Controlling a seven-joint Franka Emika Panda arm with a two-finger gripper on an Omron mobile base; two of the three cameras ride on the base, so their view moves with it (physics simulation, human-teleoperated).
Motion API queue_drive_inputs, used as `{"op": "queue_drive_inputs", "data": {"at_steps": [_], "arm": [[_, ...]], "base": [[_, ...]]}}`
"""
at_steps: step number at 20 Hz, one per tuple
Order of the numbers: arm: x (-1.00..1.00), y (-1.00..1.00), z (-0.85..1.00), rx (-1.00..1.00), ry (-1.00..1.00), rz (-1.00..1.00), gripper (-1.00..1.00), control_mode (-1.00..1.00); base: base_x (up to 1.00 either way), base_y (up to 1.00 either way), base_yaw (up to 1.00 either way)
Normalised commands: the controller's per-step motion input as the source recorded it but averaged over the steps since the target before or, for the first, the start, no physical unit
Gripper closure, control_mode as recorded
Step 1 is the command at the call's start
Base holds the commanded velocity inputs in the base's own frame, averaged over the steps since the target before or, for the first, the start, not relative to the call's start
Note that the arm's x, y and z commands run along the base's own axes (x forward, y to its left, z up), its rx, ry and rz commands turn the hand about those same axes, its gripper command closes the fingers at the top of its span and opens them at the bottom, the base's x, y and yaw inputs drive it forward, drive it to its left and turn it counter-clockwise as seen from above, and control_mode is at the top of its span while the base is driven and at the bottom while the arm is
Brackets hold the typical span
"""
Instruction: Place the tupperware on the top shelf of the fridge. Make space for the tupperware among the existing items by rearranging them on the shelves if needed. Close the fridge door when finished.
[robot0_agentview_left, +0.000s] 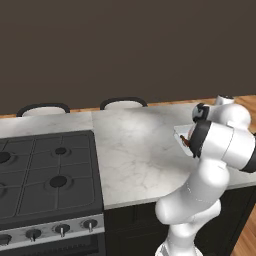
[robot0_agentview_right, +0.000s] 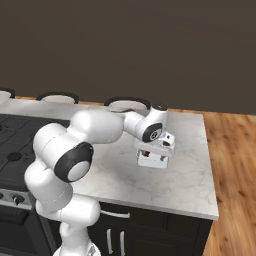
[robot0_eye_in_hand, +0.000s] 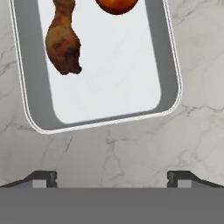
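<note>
The tupperware (robot0_eye_in_hand: 103, 65) is a shallow white tub with rounded corners, lying on the marble counter (robot0_agentview_left: 135, 150). It holds a brown drumstick (robot0_eye_in_hand: 63, 41) and a round orange-red piece (robot0_eye_in_hand: 116, 5). My gripper (robot0_eye_in_hand: 112, 176) hangs open just above the counter at the tub's near edge, its fingertips (robot0_eye_in_hand: 43, 176) spread wide with nothing between them. From the right base view the gripper (robot0_agentview_right: 153, 154) points down over the tupperware (robot0_agentview_right: 150, 161). In the left base view my forearm hides most of the tupperware (robot0_agentview_left: 182, 135). The fridge, its top shelf and the existing items are out of view.
A black gas stove (robot0_agentview_left: 45, 170) sits left of the counter. Chair backs (robot0_agentview_left: 122, 103) stand along the counter's far edge before a dark wall. The counter ends at the right, where wooden floor (robot0_agentview_right: 232, 150) begins.
</note>
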Motion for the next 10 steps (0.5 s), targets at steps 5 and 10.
{"op": "queue_drive_inputs", "data": {"at_steps": [5, 10], "arm": [[0.17, -0.05, -0.20, 0.03, -0.02, -0.29, -1.00, -1.00], [0.14, -0.01, -0.23, 0.05, -0.05, -0.31, -1.00, -1.00]], "base": [[0.00, 0.00, 0.00], [0.00, 0.00, 0.00]]}}
